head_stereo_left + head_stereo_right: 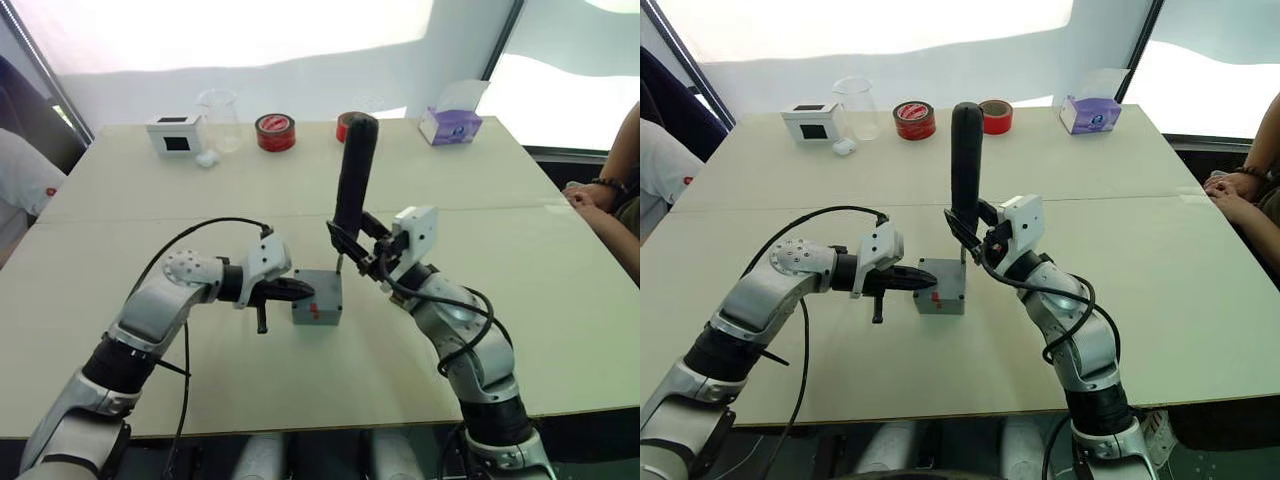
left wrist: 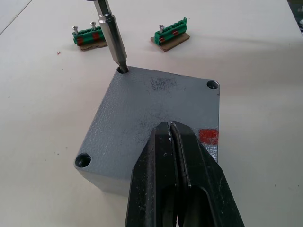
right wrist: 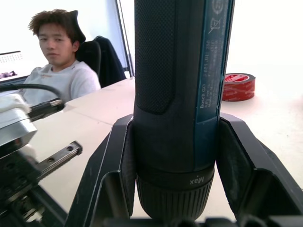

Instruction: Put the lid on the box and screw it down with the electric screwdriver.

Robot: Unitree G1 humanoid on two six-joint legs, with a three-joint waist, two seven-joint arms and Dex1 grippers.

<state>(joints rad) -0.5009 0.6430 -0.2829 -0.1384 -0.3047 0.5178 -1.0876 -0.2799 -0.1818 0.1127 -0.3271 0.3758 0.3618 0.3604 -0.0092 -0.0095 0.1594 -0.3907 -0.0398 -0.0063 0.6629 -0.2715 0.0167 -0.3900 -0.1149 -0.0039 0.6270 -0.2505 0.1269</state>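
Lid (image 2: 151, 109) is sitting square on the box (image 1: 318, 312) at the middle of the head-camera frame, its grey face up and its small red mark (image 2: 209, 135) near the lower right of the left wrist view. Left gripper (image 2: 174, 142) is pressing down on the lid's top with its two black fingers closed together, tips touching the grey face. Right gripper (image 1: 362, 258) is clamping the electric screwdriver (image 1: 354, 170) upright just right of centre, fingers gripping both sides of the dark barrel. Its thin bit (image 2: 112, 39) is standing in the lid's far corner screw hole. Two green terminal blocks (image 2: 171, 37) are lying on the table (image 1: 520, 200) to the right of the box. A person's hand (image 1: 588, 196) is resting at the right edge.
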